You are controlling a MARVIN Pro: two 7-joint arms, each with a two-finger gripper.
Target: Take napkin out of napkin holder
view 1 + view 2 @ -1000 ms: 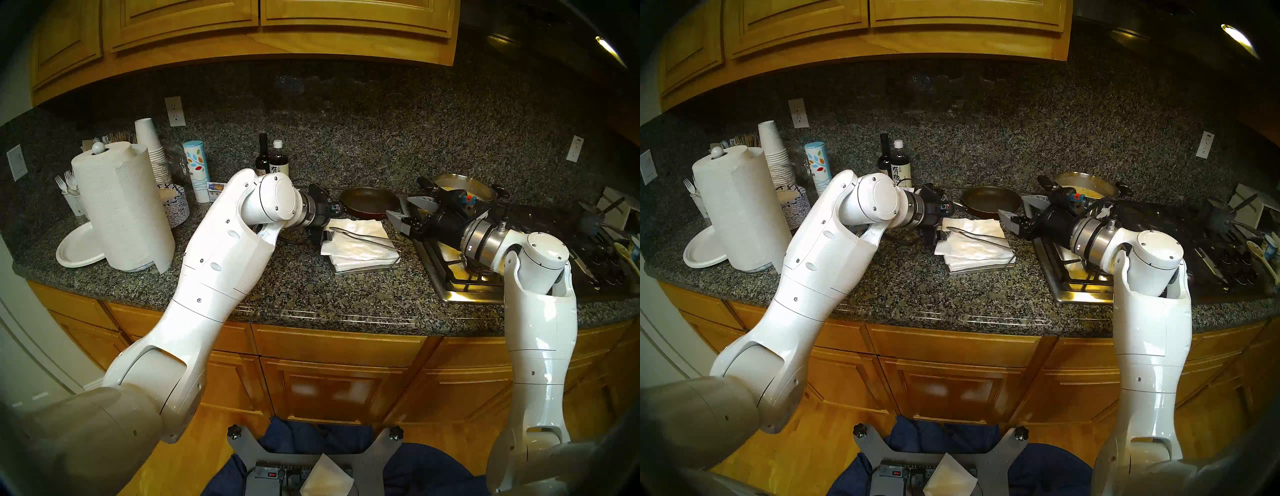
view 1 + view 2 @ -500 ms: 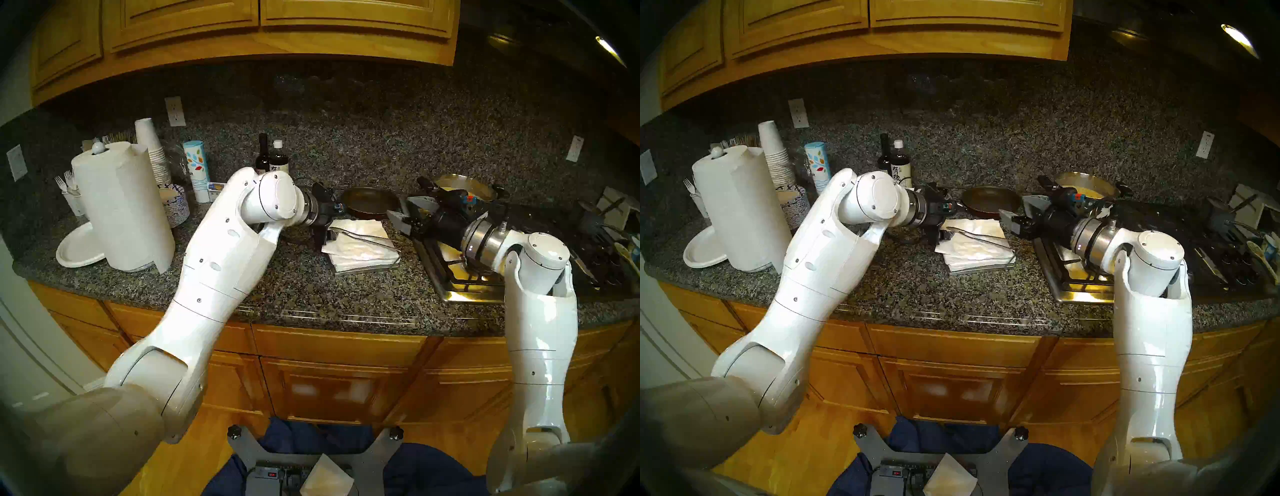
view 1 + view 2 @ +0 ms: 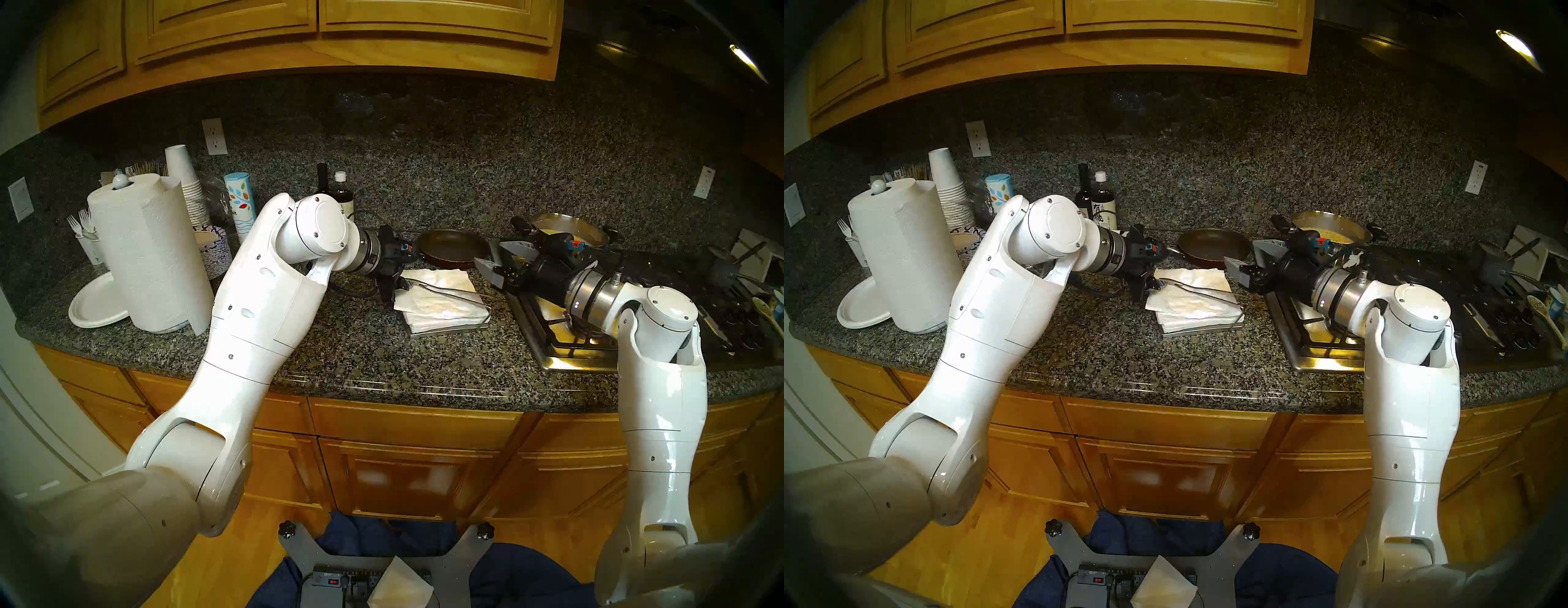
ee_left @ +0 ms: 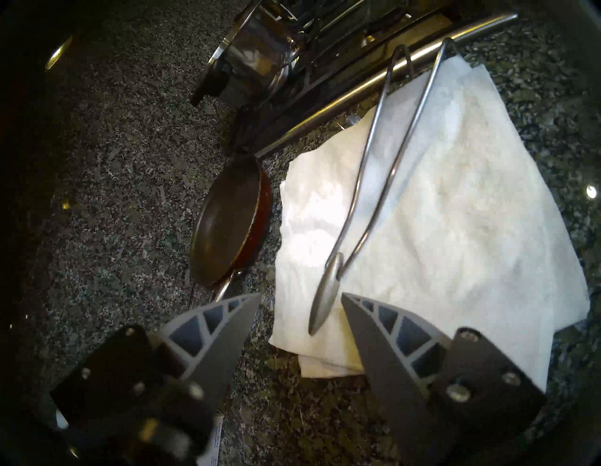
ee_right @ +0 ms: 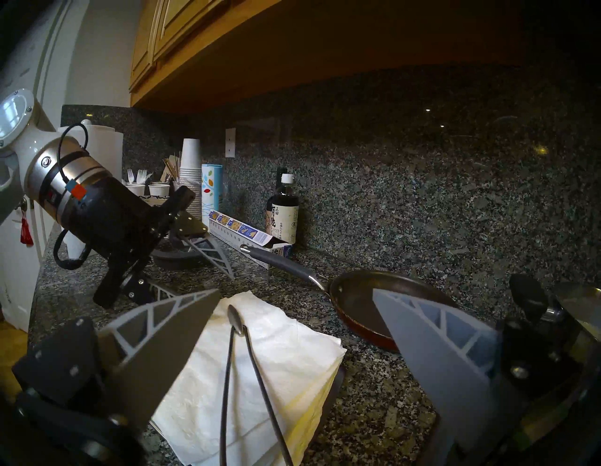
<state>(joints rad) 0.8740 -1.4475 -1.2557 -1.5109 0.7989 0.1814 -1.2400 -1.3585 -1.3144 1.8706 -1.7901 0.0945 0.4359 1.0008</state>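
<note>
The napkin holder (image 3: 449,330) is a flat silver tray on the counter, bearing a stack of white napkins. Its wire arm (image 4: 383,162) lies across the stack, and its leaf-shaped weight (image 4: 325,299) rests near the stack's left edge. The top napkin (image 3: 441,297) is crinkled and skewed off the stack toward the left; it also shows in the left wrist view (image 4: 455,227). My left gripper (image 3: 394,288) is open and empty at the stack's left edge, with the weight's tip between its fingers in the wrist view. My right gripper (image 3: 488,253) is open and empty, hovering above the stack's far right corner.
A dark frying pan (image 3: 452,248) sits just behind the holder, its handle toward my left gripper. The stove (image 3: 564,344) and a steel pot (image 3: 568,227) lie to the right. Bottles (image 3: 339,195), a paper towel roll (image 3: 148,254) and paper cups (image 3: 186,187) stand at the left.
My left arm has barely moved and its gripper has closed partway at the stack's left edge. The right arm has not moved.
</note>
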